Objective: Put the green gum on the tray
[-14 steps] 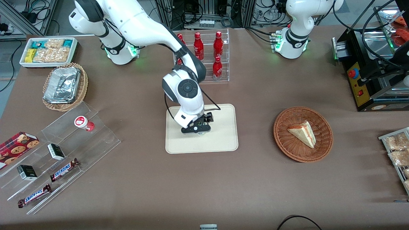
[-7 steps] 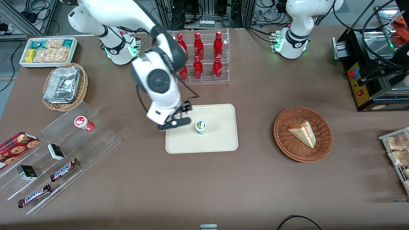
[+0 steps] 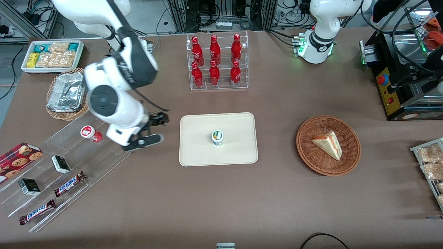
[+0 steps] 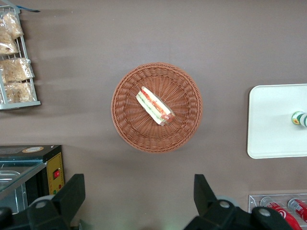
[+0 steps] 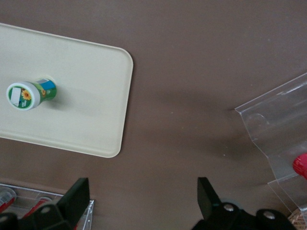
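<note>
The green gum (image 3: 217, 138), a small white bottle with a green-and-white lid, stands upright near the middle of the cream tray (image 3: 238, 152). It also shows in the right wrist view (image 5: 29, 93) on the tray (image 5: 91, 91), and at the edge of the left wrist view (image 4: 301, 118). My right gripper (image 3: 143, 141) is open and empty, raised above the brown table between the tray and the clear acrylic stand (image 3: 104, 152), well away from the gum. In the right wrist view its fingers (image 5: 207, 194) stand wide apart over bare table.
A red-lidded bottle (image 3: 90, 133) sits on the acrylic stand with candy bars (image 3: 69, 183). A rack of red bottles (image 3: 216, 62) stands farther from the camera than the tray. A wicker basket with a sandwich (image 3: 328, 145) lies toward the parked arm's end. A foil-tray basket (image 3: 69, 92) and snack bin (image 3: 52, 55) are near the working arm's base.
My gripper has let go of the gum on the tray, risen and swung away toward the acrylic stand. The gum stays upright on the tray.
</note>
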`<state>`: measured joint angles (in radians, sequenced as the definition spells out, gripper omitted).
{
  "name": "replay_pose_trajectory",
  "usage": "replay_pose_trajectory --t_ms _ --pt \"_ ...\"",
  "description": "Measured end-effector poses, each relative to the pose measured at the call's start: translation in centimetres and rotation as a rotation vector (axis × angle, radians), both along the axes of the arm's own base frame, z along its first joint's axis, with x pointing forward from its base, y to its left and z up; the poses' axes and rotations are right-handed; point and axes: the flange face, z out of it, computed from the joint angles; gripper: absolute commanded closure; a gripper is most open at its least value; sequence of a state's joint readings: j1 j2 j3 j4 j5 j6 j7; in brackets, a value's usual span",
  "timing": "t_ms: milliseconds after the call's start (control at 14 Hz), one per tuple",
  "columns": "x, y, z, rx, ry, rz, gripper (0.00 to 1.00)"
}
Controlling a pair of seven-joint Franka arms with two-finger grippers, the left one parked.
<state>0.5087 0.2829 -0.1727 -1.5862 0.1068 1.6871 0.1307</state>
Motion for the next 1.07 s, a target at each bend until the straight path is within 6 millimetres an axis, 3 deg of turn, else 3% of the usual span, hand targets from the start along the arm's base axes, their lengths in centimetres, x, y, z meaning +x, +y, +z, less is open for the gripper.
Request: replay_pose_trajectory --t_ms 214,500,1071 --pt "1.3 -6.7 1.6 0.015 -0.006 -0.075 0.00" --pt "1.1 -15.0 2.9 0.054 0.003 -0.057 0.00" --pt "-4.5 -24.1 8.4 0.009 0.066 -0.156 0.00"
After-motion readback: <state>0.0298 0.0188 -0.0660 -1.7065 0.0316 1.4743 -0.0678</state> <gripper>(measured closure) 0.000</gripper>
